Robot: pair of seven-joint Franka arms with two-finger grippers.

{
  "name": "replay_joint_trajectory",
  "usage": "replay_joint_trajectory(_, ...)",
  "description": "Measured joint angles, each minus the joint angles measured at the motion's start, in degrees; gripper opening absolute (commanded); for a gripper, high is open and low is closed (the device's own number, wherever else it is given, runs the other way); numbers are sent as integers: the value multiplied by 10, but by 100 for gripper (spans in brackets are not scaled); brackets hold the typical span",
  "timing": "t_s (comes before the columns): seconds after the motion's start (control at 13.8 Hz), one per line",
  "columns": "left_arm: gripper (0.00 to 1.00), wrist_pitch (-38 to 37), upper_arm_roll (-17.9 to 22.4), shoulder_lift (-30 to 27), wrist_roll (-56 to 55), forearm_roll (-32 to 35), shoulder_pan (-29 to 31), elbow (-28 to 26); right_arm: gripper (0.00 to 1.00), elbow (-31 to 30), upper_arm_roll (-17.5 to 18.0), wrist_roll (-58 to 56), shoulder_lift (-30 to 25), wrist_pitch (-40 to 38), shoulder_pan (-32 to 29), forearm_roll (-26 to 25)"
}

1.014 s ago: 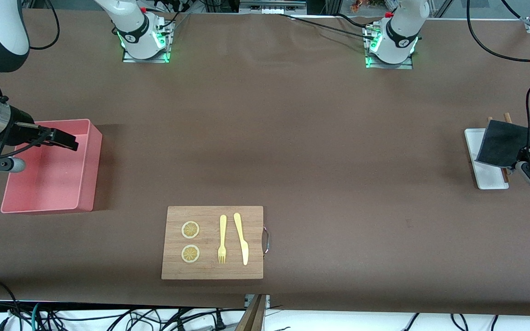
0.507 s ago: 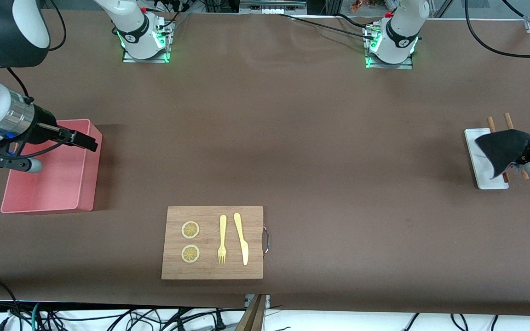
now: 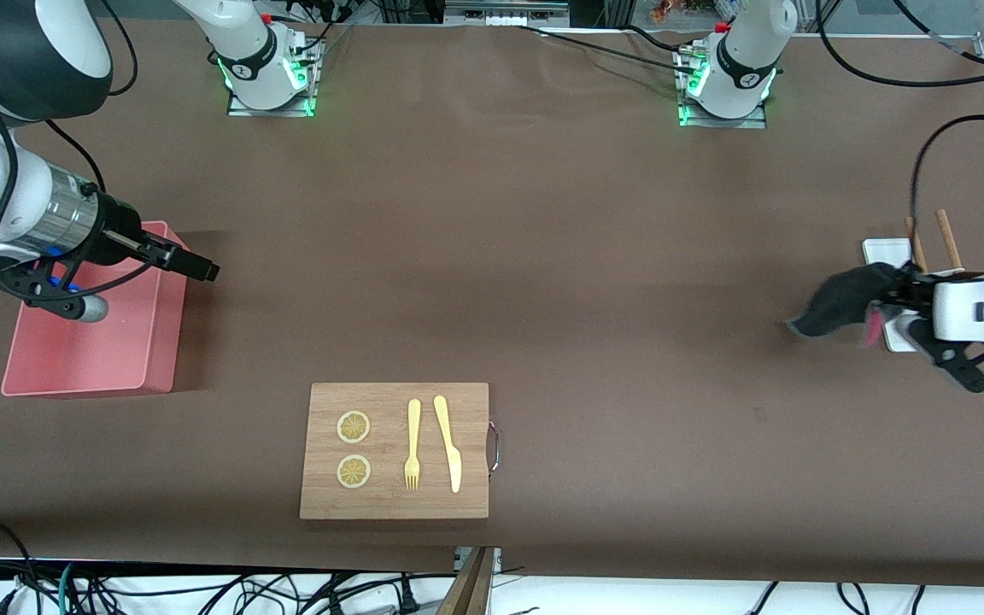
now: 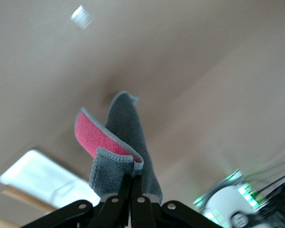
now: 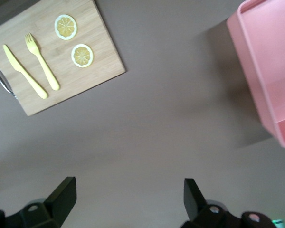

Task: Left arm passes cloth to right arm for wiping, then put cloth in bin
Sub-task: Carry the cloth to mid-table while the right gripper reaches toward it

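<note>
While the cloth [image 3: 838, 299] is carried clamped in the left end effector [image 3: 906, 295] at the frame's right edge, the handover is judged underway, needing the spread-fingered right end effector [image 3: 202, 272], over the bin [image 3: 163, 342] edge, brought to meet it

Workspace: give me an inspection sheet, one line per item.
Surface: brown table cover, flat.
Cloth: dark grey cloth, pink underside, hanging from the left gripper.
Bin: pink bin at the right arm's end, nothing seen inside.
Clutter: wooden board with two lemon slices, fork, knife; white tray with two wooden sticks.
Grippers: left shut on the cloth, up beside the tray; right gripper open, past the bin's edge.
Cables: black leads trail off both arms.
Surroundings: cable tangle below the table edge.
</note>
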Motion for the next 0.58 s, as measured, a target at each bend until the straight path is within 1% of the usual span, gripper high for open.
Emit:
replay_joint_trajectory(0.14,0,-27,-2,-1,-116,-21,-67,26,100,0,1,69,9,32,31,2)
replay_joint_trajectory(0.29,0,-36,-2,-2,-242,-71,-125,42,100,0,1,145,21,66,68,2)
replay_joint_trajectory(0.43,0,-32,-2,-1,-371,-139,-164,50,100,0,2,204,31,92,96,2)
replay_joint_trajectory(0.58,0,-2,-1,2,-471,-185,-202,51,100,0,1,250,41,114,114,2)
